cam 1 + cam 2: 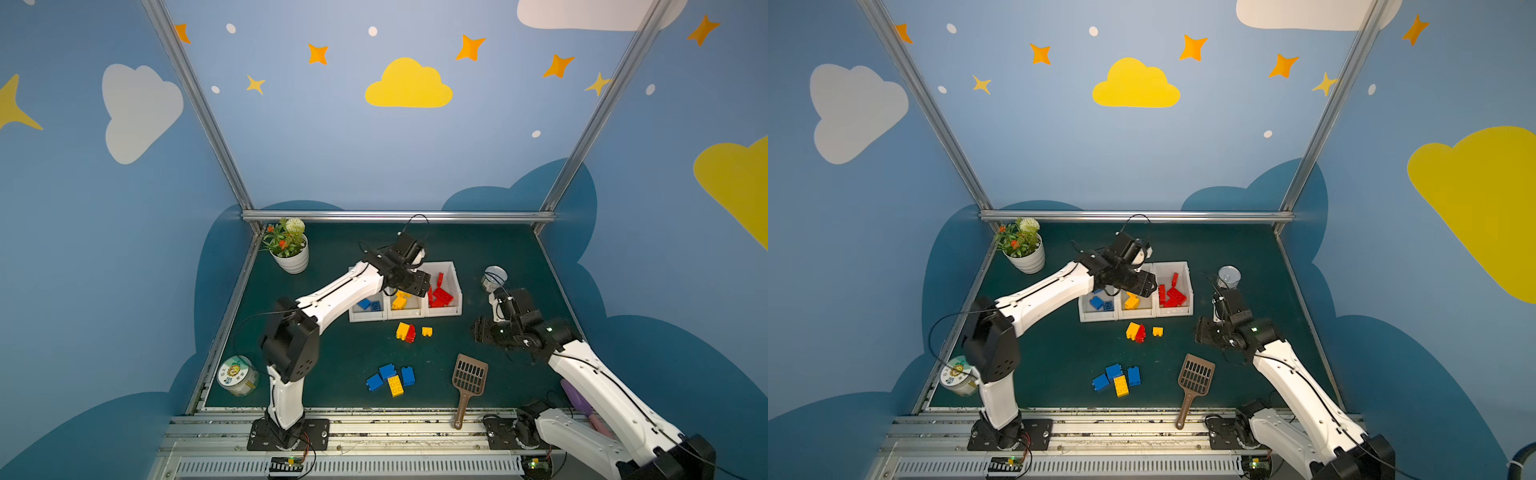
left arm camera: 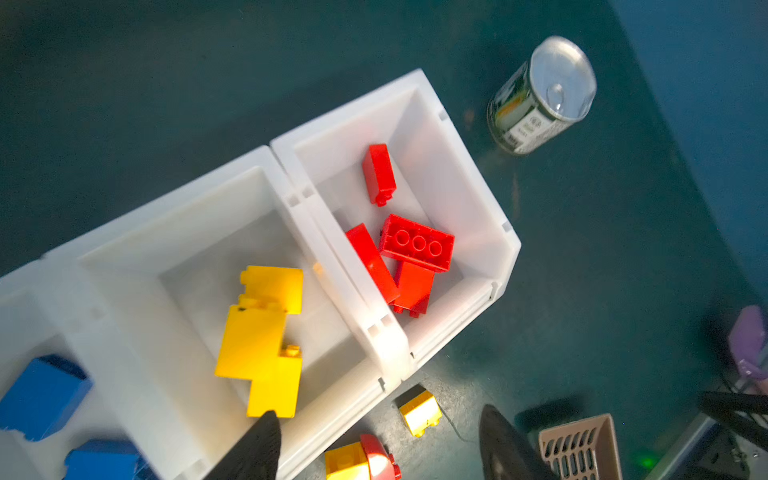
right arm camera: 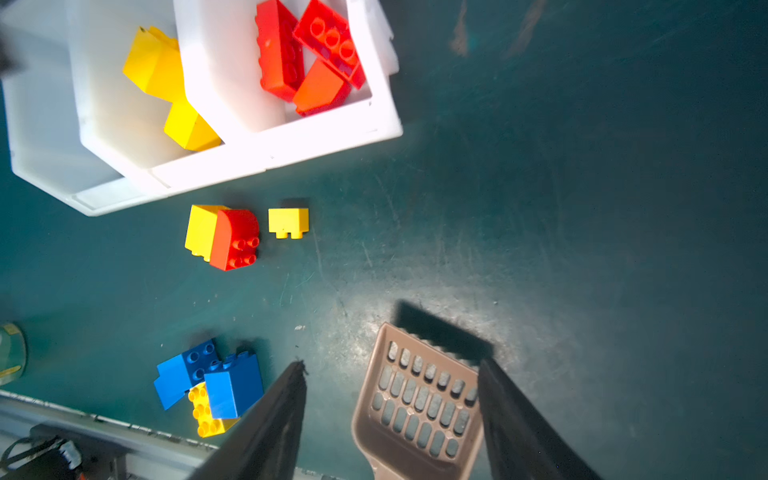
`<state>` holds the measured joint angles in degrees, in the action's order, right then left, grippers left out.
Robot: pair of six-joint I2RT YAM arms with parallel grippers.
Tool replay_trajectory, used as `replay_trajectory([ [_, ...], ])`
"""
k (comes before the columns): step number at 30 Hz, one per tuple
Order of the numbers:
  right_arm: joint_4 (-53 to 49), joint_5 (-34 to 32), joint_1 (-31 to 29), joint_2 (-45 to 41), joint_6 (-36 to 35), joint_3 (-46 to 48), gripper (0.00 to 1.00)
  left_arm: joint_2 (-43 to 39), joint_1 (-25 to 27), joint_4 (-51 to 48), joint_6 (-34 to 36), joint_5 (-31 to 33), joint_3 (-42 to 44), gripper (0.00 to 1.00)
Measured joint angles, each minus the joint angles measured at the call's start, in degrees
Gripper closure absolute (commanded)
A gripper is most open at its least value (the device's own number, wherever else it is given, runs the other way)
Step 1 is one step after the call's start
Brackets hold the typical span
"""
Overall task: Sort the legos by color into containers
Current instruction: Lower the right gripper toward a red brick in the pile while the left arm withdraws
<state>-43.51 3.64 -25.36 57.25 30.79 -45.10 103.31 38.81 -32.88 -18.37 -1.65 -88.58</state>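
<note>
Left gripper (image 2: 379, 411) hangs over the yellow bin (image 1: 405, 314), jaws spread wide, holding nothing; yellow bricks (image 2: 262, 332) lie inside. Red bricks (image 2: 415, 245) are in the red bin (image 1: 444, 311), blue bricks (image 2: 41, 395) in the blue bin (image 1: 368, 317). Right gripper (image 3: 391, 365) has jaws apart, empty, near the brown scoop (image 1: 469, 376). Loose on the bench (image 1: 332, 357): yellow-red pair (image 1: 405, 332), small yellow brick (image 1: 427, 331), blue cluster (image 1: 388, 376).

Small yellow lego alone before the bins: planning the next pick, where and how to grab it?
Probably from above, closing on the two flat side faces of the small yellow lego: it lies tipped, studs sideways, clear of the red lego.
</note>
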Motion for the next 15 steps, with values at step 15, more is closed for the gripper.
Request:
replay_trajectory([
  [15, 2.75, 2.19, -13.49, 24.52, 3.85, -13.00, 0.38, -32.30, -7.43, 9.64, -9.29, 3.39, 38.53, 0.22],
])
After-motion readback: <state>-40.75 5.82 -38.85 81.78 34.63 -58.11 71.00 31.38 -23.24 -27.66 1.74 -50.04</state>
